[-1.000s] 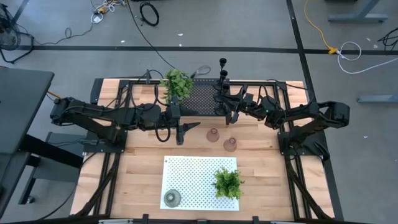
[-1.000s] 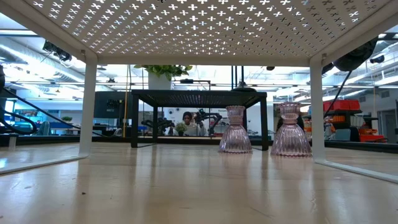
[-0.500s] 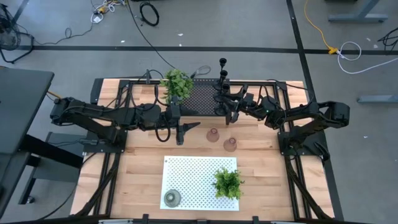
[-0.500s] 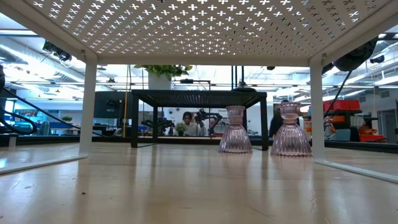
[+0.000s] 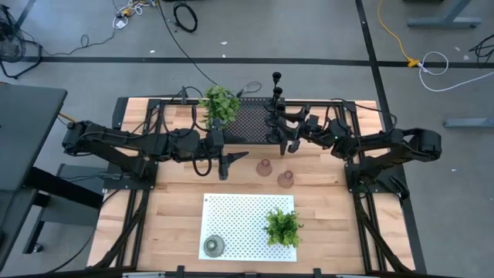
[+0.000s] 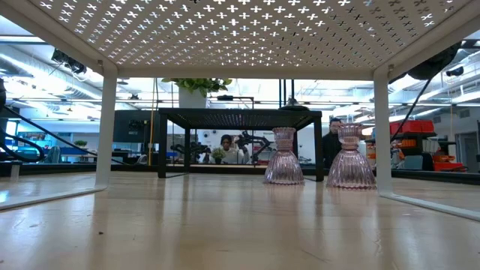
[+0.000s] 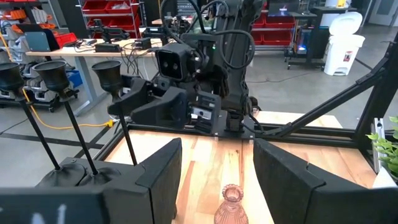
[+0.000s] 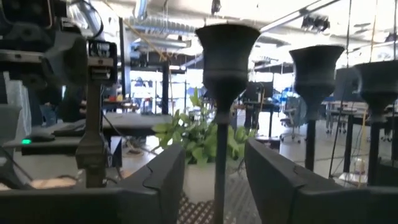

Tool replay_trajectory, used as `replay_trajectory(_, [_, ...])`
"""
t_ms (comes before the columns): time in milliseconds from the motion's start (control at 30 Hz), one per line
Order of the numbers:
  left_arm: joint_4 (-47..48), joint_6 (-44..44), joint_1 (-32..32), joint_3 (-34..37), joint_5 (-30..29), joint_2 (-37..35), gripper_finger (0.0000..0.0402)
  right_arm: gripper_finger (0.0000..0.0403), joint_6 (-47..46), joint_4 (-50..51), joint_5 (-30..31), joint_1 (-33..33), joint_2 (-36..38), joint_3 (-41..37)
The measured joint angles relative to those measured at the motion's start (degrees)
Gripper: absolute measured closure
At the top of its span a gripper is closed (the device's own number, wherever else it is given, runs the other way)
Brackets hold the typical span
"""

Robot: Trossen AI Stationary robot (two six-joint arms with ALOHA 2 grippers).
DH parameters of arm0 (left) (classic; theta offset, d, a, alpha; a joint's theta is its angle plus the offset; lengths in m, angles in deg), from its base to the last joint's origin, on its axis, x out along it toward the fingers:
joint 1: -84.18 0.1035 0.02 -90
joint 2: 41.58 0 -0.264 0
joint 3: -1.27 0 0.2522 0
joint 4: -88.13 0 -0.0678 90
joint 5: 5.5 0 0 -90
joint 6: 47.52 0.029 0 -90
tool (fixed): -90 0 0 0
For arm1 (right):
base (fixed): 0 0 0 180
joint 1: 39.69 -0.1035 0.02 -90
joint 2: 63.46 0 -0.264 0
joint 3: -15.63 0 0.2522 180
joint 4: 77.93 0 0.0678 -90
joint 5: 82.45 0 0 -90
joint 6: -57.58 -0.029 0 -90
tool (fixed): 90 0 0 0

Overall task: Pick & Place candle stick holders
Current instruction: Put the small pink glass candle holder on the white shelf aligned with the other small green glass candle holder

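Right tool (image 5: 282, 133) straddles black holder (image 8: 225, 74), fingers parted.

Grey concrete floor (image 5: 309, 38) surrounds the wooden tabletop (image 5: 177, 224), crossed by black cables (image 5: 185, 15) and a yellow cord (image 5: 394, 35). Beyond, red storage bins (image 7: 112, 9), a cluttered workbench (image 7: 93, 50), a white bin (image 7: 344, 34) and bright ceiling lights (image 6: 45, 49)

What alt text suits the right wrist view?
A slim black holder stands upright between the right gripper's open jaws, its stem in the gap. Two more black holders stand beside it, with a leafy plant behind.
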Motion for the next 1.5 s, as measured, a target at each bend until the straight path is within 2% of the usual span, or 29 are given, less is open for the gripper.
replay_trajectory(400, [1.40,0.00,0.00,0.00,0.01,0.00,0.0200,0.0190,3.22,14.33,1.77,-0.25,9.78,-0.02])
replay_trajectory(533, [1.40,0.00,0.00,0.00,0.00,0.00,0.0200,0.0181,3.30,22.86,2.42,-0.25,14.69,-0.02])
replay_trajectory(633, [1.38,0.02,0.00,0.00,0.00,0.00,0.0200,0.0177,3.17,29.75,-0.01,-0.89,18.82,-0.02])
replay_trajectory(933, [1.38,0.01,-0.01,0.00,0.00,0.00,0.0200,0.0179,2.73,52.63,-1.42,-6.89,29.83,-0.02])
replay_trajectory(1133, [1.38,0.02,-0.01,0.00,0.00,0.00,0.0200,0.0179,-0.89,64.80,-1.00,-10.32,31.75,-0.02])
replay_trajectory(1500, [1.38,0.02,0.00,0.00,0.00,0.00,0.0200,0.0179,-12.00,82.87,-4.38,-17.45,31.81,-0.02])
